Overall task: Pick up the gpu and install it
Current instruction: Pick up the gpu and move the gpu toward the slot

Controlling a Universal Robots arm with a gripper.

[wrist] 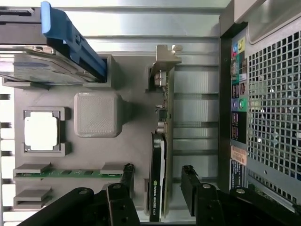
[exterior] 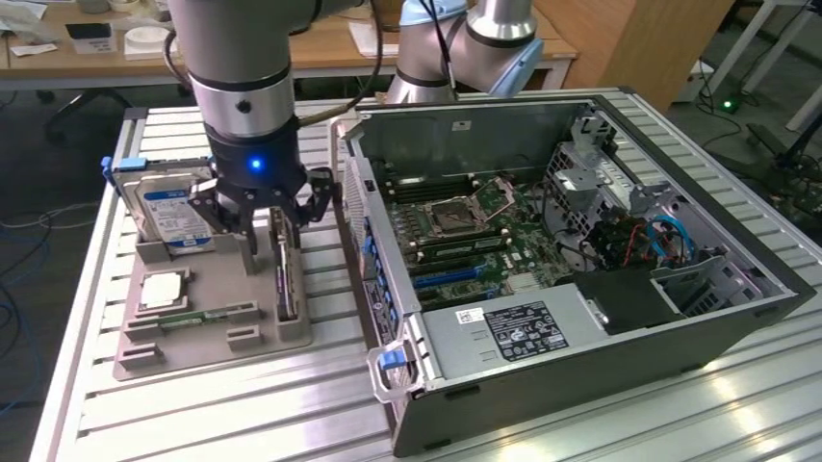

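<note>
Grey plastic formed the moulded holder tray (exterior: 264,337) that sat on the ribbed aluminium table (exterior: 231,414), at the exterior view's left of the open black-and-silver computer case (exterior: 719,318). The gpu (exterior: 285,284), a thin flat card with a green circuit board, a black face and a silver metal bracket at one end, stood on its long edge in a slot along the side of the tray nearest the case. It was uninstalled and apart from the case.

The arm's black claw-like gripper (exterior: 275,241) hung directly over the card with its jaws spread wide and released. In the wrist view the gripper (wrist: 157,181) straddled the black-faced end of the gpu (wrist: 157,155). One dark finger (wrist: 127,176) stood on the tray side and the other on the case side, and a visible gap lay between each finger and the card, so nothing was grasped. The bracket end pointed away from the fingers.

Elsewhere in the tray, a boxy hard drive with a blue-and-white label (exterior: 173,217) stood in a blue-handled carrier. A square silver processor chip (exterior: 164,289) lay in its own recess, and a narrow green memory stick (exterior: 192,318) lay in a slot near it. Inside the case a green motherboard (exterior: 475,236) lay exposed beside a silver power supply with a black label (exterior: 514,332).
</note>
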